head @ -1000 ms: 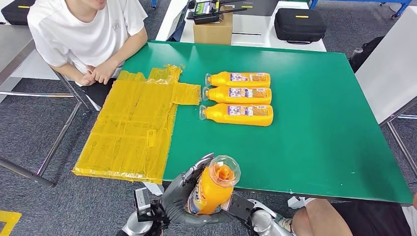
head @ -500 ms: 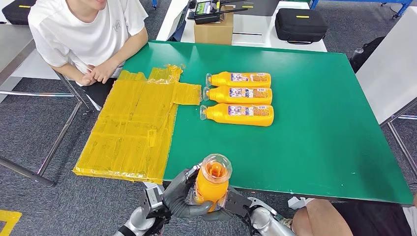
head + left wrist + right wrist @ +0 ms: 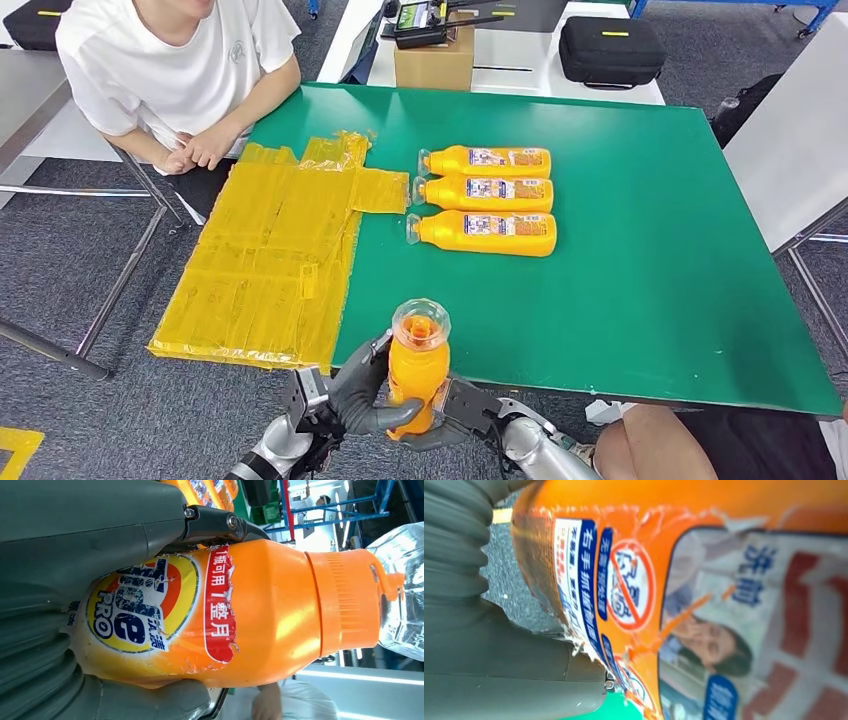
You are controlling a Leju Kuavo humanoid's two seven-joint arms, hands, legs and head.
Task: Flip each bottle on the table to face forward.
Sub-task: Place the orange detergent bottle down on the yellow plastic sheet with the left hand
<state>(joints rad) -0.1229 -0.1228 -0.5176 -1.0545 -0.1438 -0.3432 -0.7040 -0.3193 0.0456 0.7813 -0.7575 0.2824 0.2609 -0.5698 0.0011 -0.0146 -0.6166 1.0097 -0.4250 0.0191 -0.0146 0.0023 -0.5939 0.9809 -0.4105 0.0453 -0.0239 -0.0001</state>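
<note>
Bottle [image 3: 418,368] gripped upright by the left hand [image 3: 362,396] as the right hand [image 3: 450,412] lets go at the bench's [image 3: 640,250] near edge; three bottles [image 3: 486,200] lie far beyond, yellow sheet [image 3: 270,260] left.

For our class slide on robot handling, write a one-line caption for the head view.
The left hand holds an orange detergent bottle upright before the green table as the right hand lets go.

Three bottles [image 3: 486,195] are laid side by side on the table [image 3: 650,250], caps pointing left. A taped patch [image 3: 270,260] is spread over the table's left edge, left of them. A fourth bottle [image 3: 417,367] is held upright before the near edge by the left hand [image 3: 360,395] as the right hand [image 3: 455,410] lets go. A person [image 3: 175,70] is seated behind the far-left corner.
</note>
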